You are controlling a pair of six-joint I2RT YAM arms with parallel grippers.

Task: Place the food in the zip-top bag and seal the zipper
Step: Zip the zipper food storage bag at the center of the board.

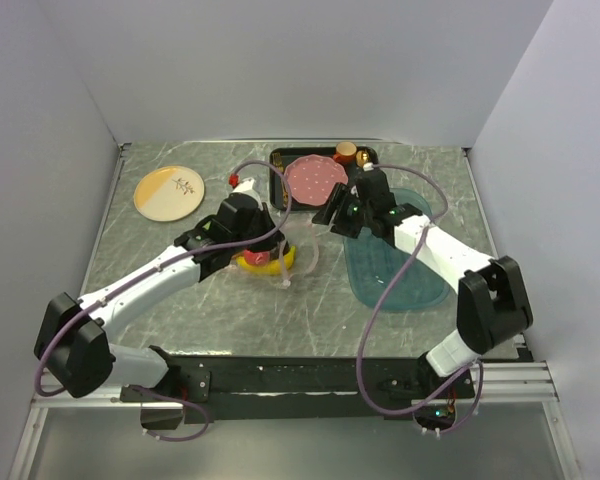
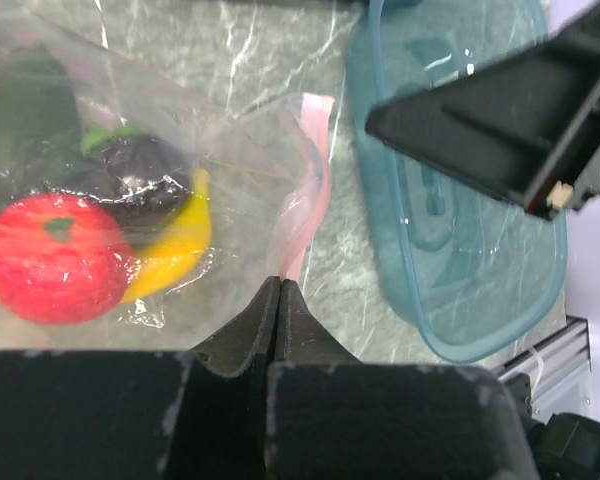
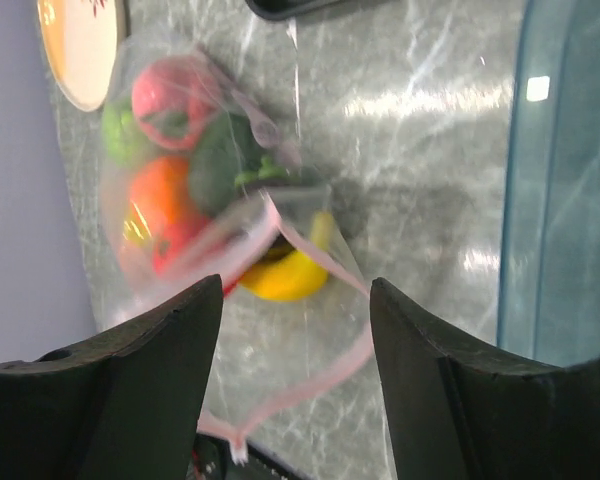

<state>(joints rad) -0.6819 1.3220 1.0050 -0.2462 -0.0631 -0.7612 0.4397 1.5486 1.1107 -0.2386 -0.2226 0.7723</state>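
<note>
Left gripper (image 2: 280,292) is pinched shut on the zipper (image 2: 298,235), the pale pink strip edging the zip-top bag (image 2: 230,150), at lower centre of its wrist view. Right gripper (image 3: 295,340) hangs with fingers spread wide, the bag's mouth gaping between them. The food sits inside the bag: banana (image 2: 175,250), red fruit (image 2: 55,255), dark piece (image 2: 130,178). The blue tray (image 2: 480,290) lies just right of the bag; bare table (image 1: 280,320) spreads below it in the top view.
</note>
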